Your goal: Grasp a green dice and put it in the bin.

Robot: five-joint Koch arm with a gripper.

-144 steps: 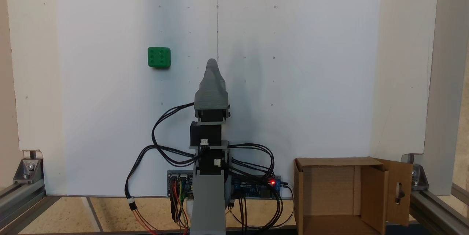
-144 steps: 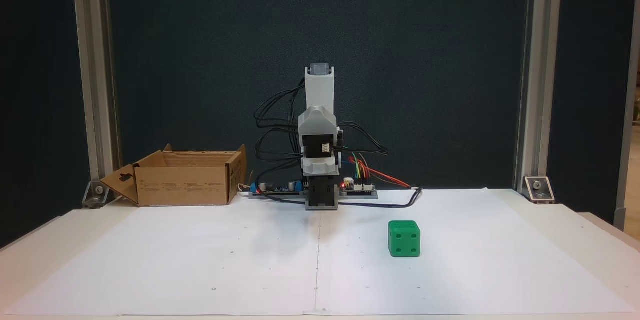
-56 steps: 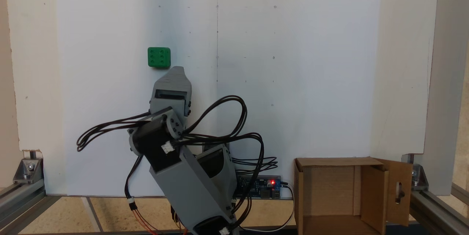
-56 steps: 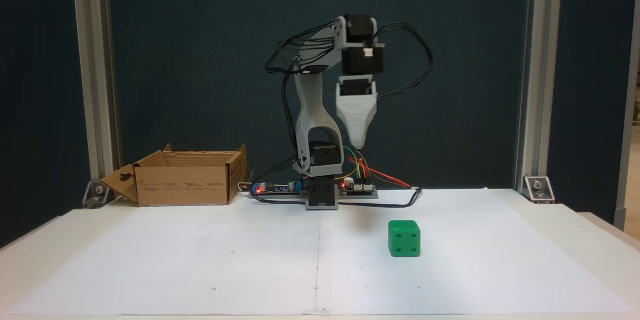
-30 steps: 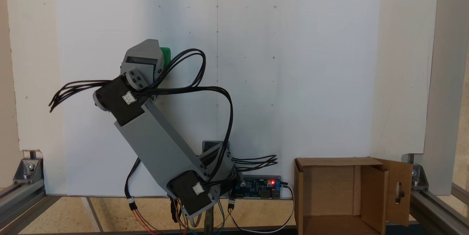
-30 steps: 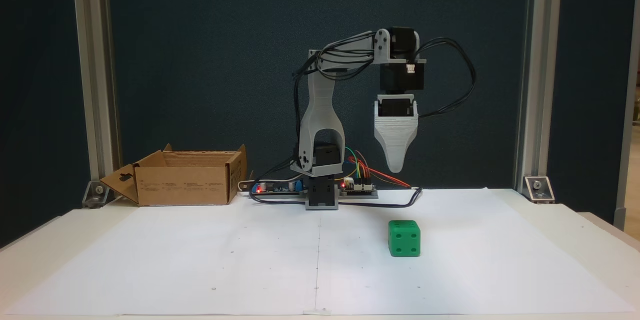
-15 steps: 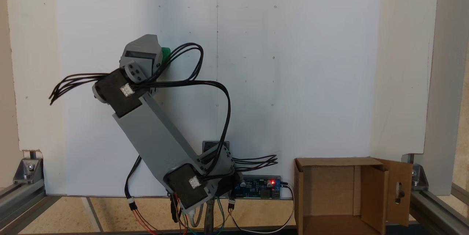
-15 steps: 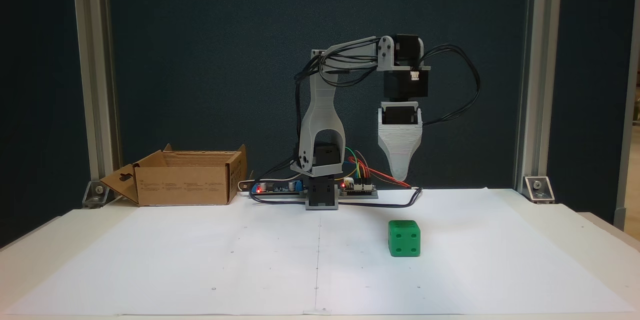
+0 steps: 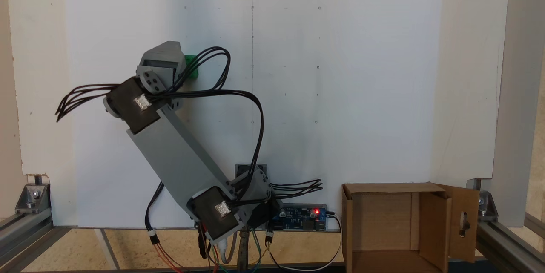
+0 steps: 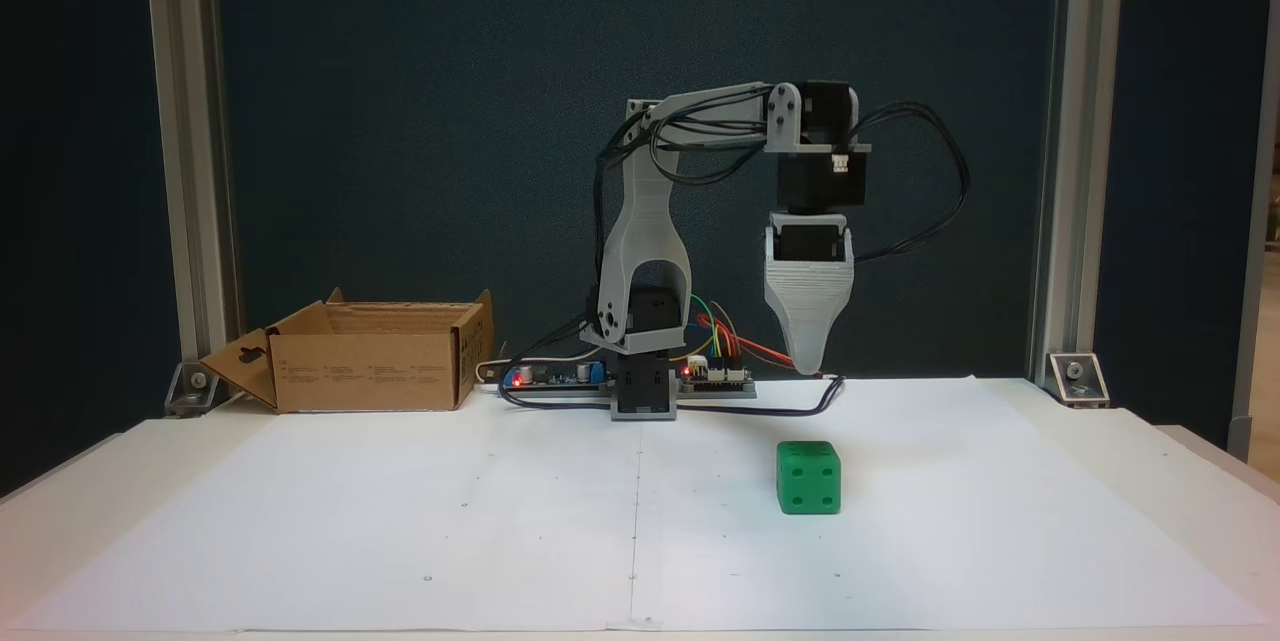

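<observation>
Green dice sits flat on the white paper; from above, only one green corner peeks out past my arm; my gripper hangs right over it, pointing down, not touching; only one tip shows, so I cannot tell if my jaws are apart or together; the bin stands well apart, near my base, with its top open.
</observation>
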